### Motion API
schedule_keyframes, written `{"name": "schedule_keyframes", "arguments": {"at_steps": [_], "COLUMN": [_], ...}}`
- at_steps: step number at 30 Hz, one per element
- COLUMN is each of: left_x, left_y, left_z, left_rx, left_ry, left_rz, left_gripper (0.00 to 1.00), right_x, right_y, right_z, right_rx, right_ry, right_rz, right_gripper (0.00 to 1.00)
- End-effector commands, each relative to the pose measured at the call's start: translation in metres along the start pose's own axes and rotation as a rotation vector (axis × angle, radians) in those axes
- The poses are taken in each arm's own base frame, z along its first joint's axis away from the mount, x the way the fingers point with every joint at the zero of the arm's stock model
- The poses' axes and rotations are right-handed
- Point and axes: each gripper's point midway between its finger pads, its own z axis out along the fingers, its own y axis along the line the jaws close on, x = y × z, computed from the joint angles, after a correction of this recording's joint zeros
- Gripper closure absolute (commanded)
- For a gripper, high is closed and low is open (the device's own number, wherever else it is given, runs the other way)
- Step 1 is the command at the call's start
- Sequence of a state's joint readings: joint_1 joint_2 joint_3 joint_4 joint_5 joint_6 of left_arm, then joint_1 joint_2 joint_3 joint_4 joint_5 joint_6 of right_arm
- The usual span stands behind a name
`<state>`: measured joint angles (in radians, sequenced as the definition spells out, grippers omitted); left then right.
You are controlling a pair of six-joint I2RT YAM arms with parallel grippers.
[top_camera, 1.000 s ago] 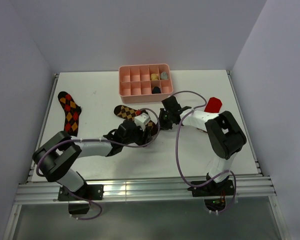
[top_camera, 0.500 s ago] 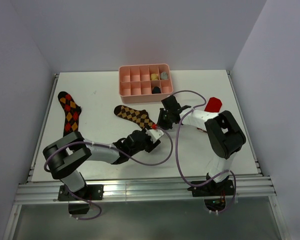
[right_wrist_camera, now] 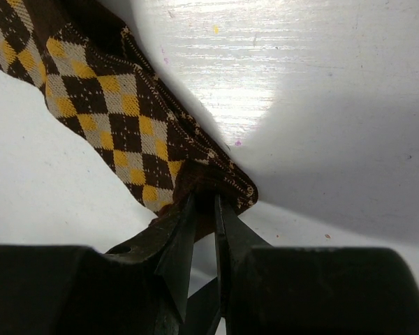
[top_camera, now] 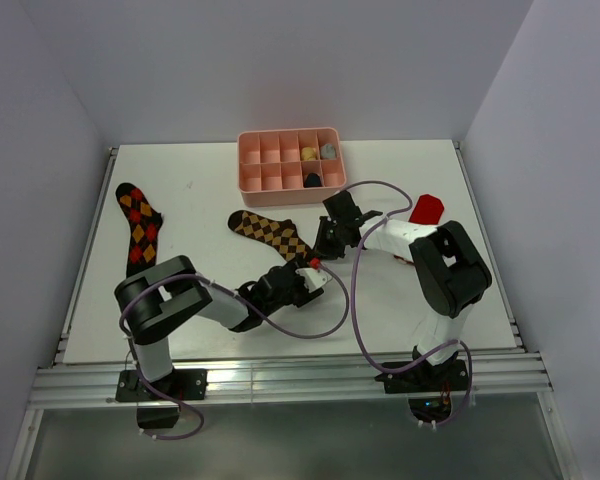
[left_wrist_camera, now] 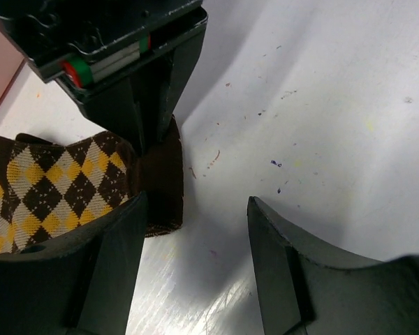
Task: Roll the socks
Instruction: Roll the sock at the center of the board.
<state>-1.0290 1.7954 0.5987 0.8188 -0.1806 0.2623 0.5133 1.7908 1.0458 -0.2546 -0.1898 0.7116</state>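
Tan argyle sock (top_camera: 265,230) diagonal, far-left to near-right; right fingers (right_wrist_camera: 176,259) pinch near end; left fingers (left_wrist_camera: 117,259) spread.

The left arm lies low, elbow folded, forearm reaching toward 3 o'clock. The left gripper (top_camera: 308,279) has its jaws apart with nothing between them. The right arm stretches toward 9 o'clock, and the right gripper (top_camera: 321,245) pinches a sock (top_camera: 265,228) edge, jaws nearly together.
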Motion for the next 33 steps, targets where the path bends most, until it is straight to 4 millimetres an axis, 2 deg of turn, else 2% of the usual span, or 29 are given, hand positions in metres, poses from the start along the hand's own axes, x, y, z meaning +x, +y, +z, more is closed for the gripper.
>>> {"name": "schedule_keyframes", "arguments": {"at_steps": [1, 10, 22, 33], "left_x": [-0.008, -0.014, 0.006, 0.019], "left_y": [0.004, 0.02, 0.019, 0.014], "left_z": [0.005, 0.009, 0.015, 0.006], "left_rx": [-0.03, -0.114, -0.111, -0.096], "left_ry": [-0.048, -0.065, 0.022, 0.106], "left_rz": [0.019, 0.053, 0.063, -0.027], "left_gripper": [0.36, 0.36, 0.39, 0.58], "right_x": [0.011, 0.016, 0.02, 0.014], "right_y": [-0.01, -0.003, 0.0, 0.006], "right_z": [-0.001, -0.005, -0.006, -0.012], "right_rx": [0.04, -0.007, -0.032, -0.042], "right_ry": [0.033, 0.047, 0.067, 0.052], "right_rz": [-0.022, -0.026, -0.031, -0.035], "right_gripper": [0.76, 0.76, 0.76, 0.76]}}
